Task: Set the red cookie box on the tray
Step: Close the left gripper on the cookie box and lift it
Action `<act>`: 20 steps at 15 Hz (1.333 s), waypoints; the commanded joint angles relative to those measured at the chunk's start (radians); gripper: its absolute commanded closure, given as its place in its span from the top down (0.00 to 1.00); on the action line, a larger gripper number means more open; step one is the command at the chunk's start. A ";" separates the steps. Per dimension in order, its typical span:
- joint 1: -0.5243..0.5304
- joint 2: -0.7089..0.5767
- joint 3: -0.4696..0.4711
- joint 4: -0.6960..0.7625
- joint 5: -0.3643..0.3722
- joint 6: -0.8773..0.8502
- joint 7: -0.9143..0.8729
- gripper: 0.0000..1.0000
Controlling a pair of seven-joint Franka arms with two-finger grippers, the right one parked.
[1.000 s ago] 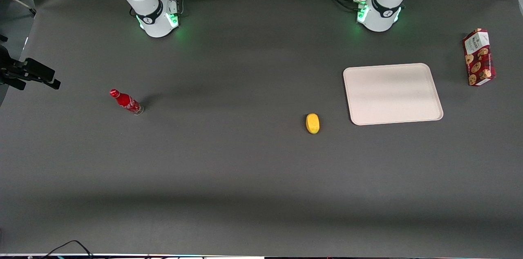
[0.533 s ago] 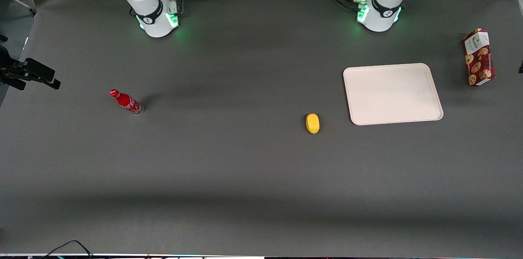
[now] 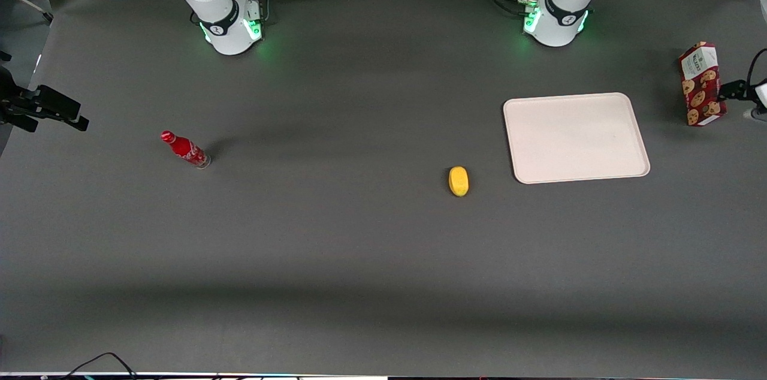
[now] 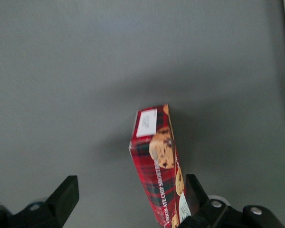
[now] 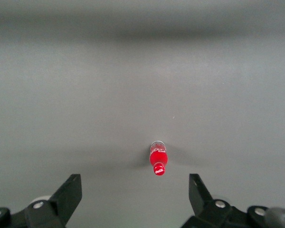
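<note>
— Dark-red carton, where does it sit?
— The red cookie box (image 3: 701, 84) rests on the grey tabletop (image 3: 335, 248) near the working arm's end, its white label panel at the end farther from the front camera. From the tray (image 3: 575, 136) it lies at about 2 o'clock in the front view, apart from the rim.
— Anything in the tray?
— Only its bare cream surface shows. A yellow object (image 3: 458, 181) lies on the tabletop near the tray's 8 o'clock corner, and a small red bottle (image 3: 184, 149) is well off toward the parked arm's end.
— And the pincer?
— The pincer (image 4: 128, 202) hangs above the box with its fingers (image 4: 64, 197) spread wide, one finger close beside the carton's long side, the other well clear.
</note>
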 commanded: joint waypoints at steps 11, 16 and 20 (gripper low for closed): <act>0.014 0.003 0.042 -0.182 -0.145 0.217 0.124 0.00; 0.007 -0.006 0.042 -0.115 -0.157 0.139 0.114 0.00; 0.000 -0.010 0.031 0.109 -0.164 -0.112 0.085 0.00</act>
